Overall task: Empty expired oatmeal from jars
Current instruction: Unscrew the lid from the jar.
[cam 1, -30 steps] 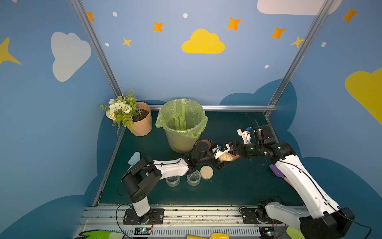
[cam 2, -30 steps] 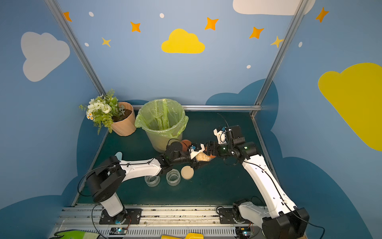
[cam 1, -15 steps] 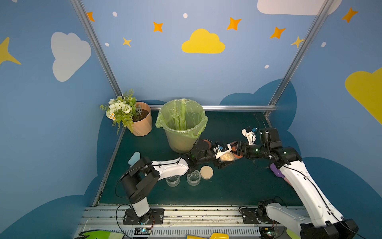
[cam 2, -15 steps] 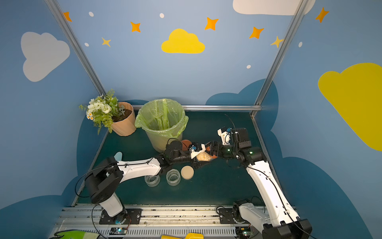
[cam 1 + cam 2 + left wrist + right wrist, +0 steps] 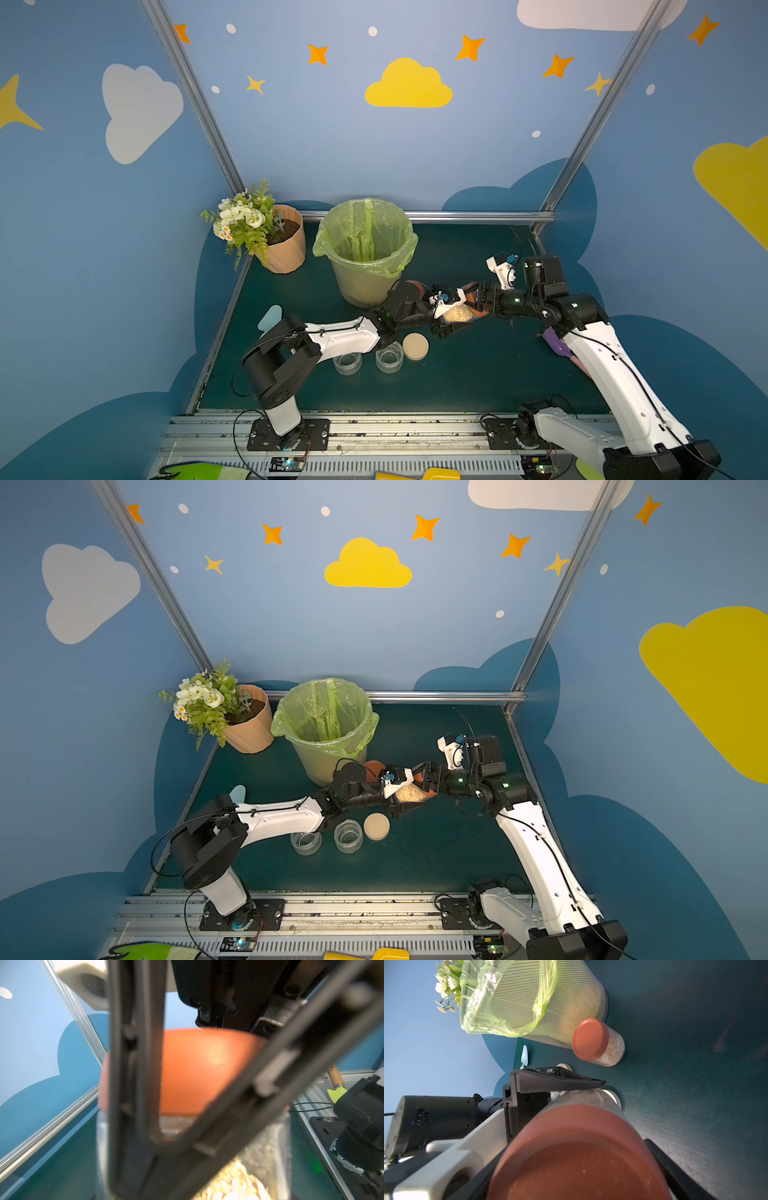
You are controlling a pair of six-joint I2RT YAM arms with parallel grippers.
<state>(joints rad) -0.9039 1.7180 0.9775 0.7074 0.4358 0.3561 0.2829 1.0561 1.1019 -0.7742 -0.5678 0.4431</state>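
Left tool [image 5: 452, 318]: closed on the glass body of the held jar [image 5: 460, 312]; the jar is carried on its side above the table [image 5: 457, 386], near the foot of the bin [image 5: 365, 249]; in the left wrist view the dark fingers [image 5: 135, 1084] are seen lying across the glass.

Oatmeal [image 5: 236, 1182]: pale tan flakes, seen through the glass, settled along the lower side of the held jar.

Rust-orange lid [image 5: 581, 1157]: seated on the mouth of the held jar and turned toward the right arm; the right tool [image 5: 473, 297] is set around it, jaws partly spread and closed against the lid's rim on either side, as far as the right wrist view shows.

Second jar [image 5: 604, 1047]: stood upright on the table, just beside the base of the bin; capped in the same colour and filled with the same flakes; in both top views it is largely hidden behind the left arm.

Lidless jar A [image 5: 347, 363] and lidless jar B [image 5: 389, 356]: stood side by side toward the front of the table, partly under the left arm; both appear empty; a beige lid [image 5: 415, 345] is laid flat just beside jar B.

Flower pot [image 5: 286, 249]: placed at the back corner of the table, beside the bin; the bin is lined with a green bag.
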